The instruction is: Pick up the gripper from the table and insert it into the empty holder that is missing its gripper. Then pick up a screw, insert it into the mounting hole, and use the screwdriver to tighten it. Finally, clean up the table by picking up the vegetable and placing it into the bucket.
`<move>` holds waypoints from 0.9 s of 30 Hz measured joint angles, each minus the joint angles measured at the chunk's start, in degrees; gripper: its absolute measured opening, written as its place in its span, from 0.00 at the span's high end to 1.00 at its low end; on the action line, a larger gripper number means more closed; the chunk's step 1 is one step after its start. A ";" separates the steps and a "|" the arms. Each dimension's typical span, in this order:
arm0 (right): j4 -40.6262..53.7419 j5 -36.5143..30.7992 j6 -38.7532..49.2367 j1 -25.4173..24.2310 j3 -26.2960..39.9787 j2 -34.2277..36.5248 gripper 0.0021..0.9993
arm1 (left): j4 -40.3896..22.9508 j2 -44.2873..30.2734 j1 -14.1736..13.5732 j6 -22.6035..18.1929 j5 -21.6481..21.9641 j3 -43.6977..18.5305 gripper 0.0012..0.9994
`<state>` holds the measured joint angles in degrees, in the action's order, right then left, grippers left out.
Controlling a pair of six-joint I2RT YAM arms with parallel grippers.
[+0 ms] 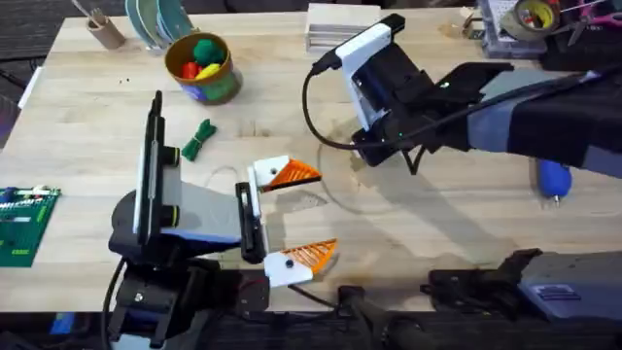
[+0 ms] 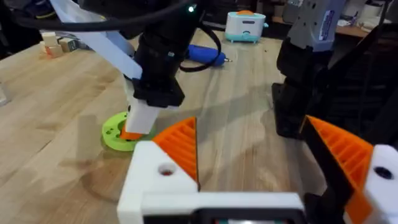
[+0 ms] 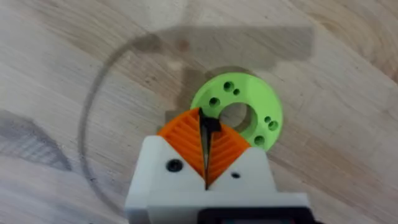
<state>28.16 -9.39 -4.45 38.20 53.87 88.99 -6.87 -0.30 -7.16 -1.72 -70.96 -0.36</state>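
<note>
My right gripper (image 1: 367, 156) points straight down at mid table, its orange pads (image 3: 180, 134) shut on a thin dark screw (image 3: 209, 127). It hovers just over a bright-green holed disc (image 3: 245, 106). My left gripper (image 1: 303, 216) lies open near the front edge with nothing between its orange pads (image 2: 180, 146). The left wrist view shows the right gripper (image 2: 138, 124) above that disc (image 2: 115, 134). The blue screwdriver (image 1: 554, 180) lies at the right. The dark-green vegetable (image 1: 197, 139) rests below the bucket (image 1: 201, 66). The gripper piece is in its holder on my left arm.
The bucket holds colourful toys. A brown cup (image 1: 105, 29) and stacked plates (image 1: 160, 19) stand at the back left, and a green baseplate (image 1: 24, 224) lies at the left edge. Boxes and tape (image 1: 530, 19) crowd the back right. Bare wood (image 1: 437, 224) lies between the arms.
</note>
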 joint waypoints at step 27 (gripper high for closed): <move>7.83 -1.72 2.73 0.00 6.50 -5.57 0.99 | 0.00 -0.01 0.00 0.00 0.01 0.00 0.01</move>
<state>36.00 -11.11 -1.72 38.20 60.36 83.43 -6.87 -0.30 -7.16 -1.72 -70.95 -0.36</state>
